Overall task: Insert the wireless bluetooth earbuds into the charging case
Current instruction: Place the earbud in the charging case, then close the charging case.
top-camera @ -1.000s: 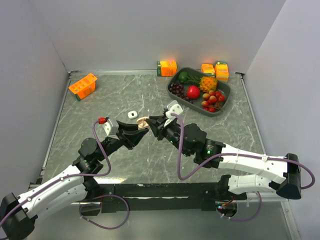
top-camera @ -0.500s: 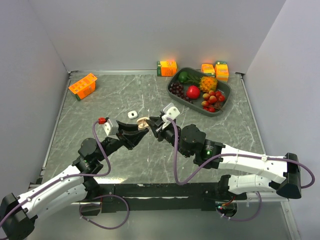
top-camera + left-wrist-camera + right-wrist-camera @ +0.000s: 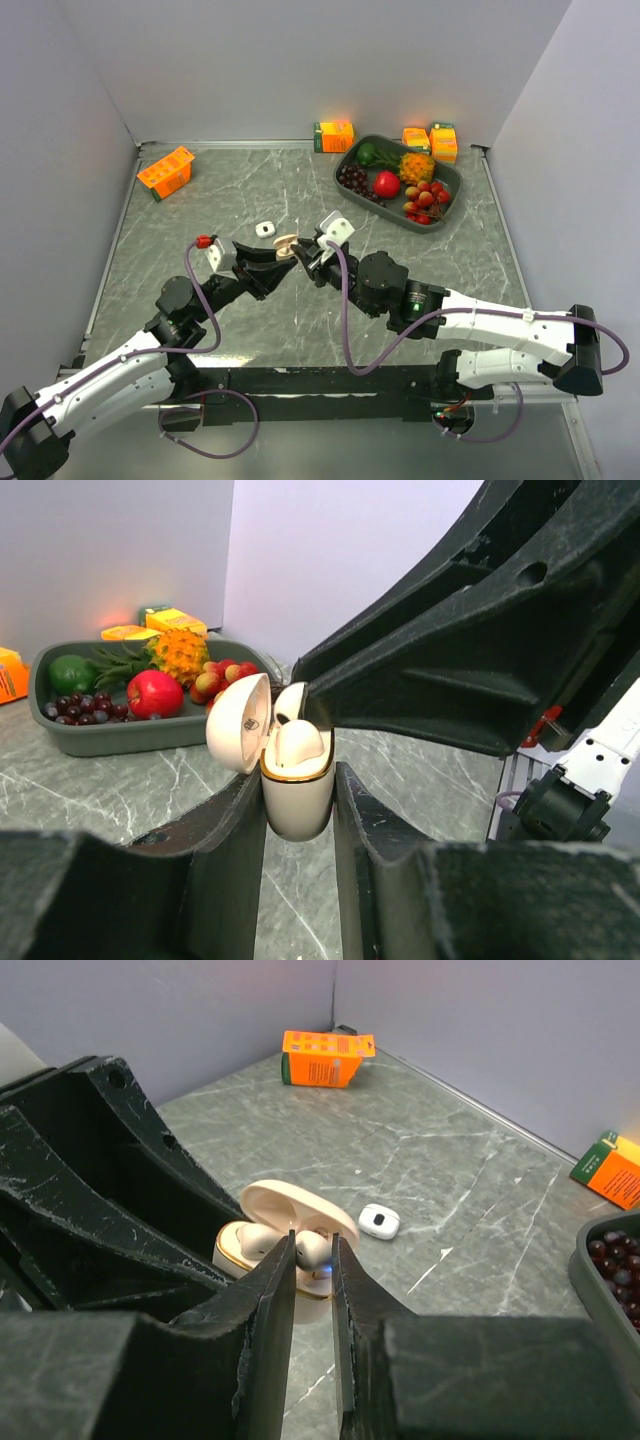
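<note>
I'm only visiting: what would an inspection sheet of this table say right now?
Surface: grey marbled table.
Job's things: open beige case with a seated earbud; second earbud at its other slot; white case lying apart.
Clutter: fruit tray, orange cartons.
Grippers: left gripper shut on the beige case; right gripper narrowed around the second earbud, grip unclear.
Cables: purple cables loop along both arms.
Surroundings: plain grey walls.
</note>
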